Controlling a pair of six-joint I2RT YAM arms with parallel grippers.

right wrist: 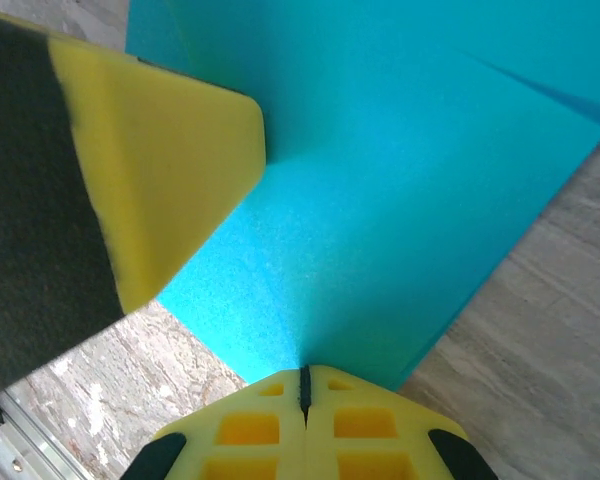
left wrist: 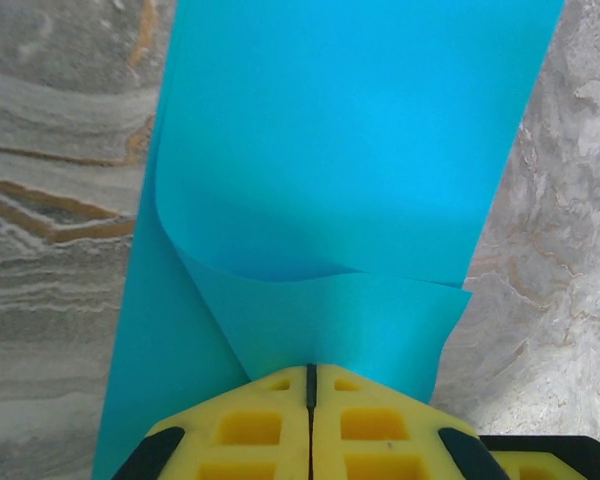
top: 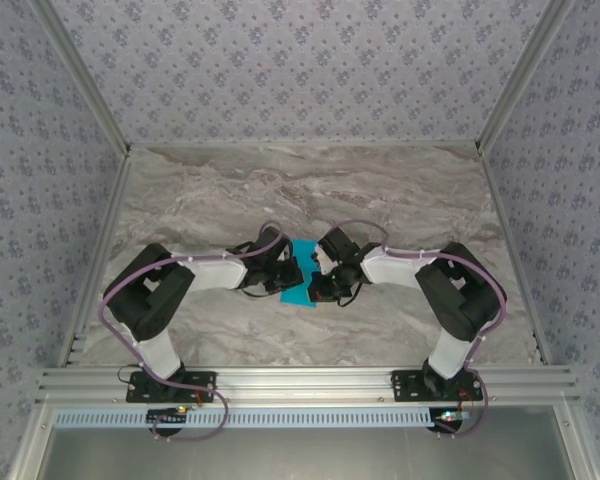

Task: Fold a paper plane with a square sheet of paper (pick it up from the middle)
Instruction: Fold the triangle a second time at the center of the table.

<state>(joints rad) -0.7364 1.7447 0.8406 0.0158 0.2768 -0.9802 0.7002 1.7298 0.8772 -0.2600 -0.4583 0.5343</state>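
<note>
While both my claws are pinched tight, the square sheet of paper (top: 302,268) lies folded between them, with the marble table (top: 280,190) beneath it. My left claw (left wrist: 311,372) grips the sheet's left edge and my right claw (right wrist: 304,372) grips its right edge, the two nearly meeting across the sheet when seen from above. On the left wrist camera my yellow pads (left wrist: 250,425) meet with only a thin dark seam between them, and the cyan paper rises straight out of that seam; just beyond it one layer curls over another in a soft curve. On the right wrist camera the pads are closed the same way on the paper, which spreads away flat with one faint crease (right wrist: 540,88) near its far corner. A big yellow finger, black-backed, presses against the sheet's left part there
</note>
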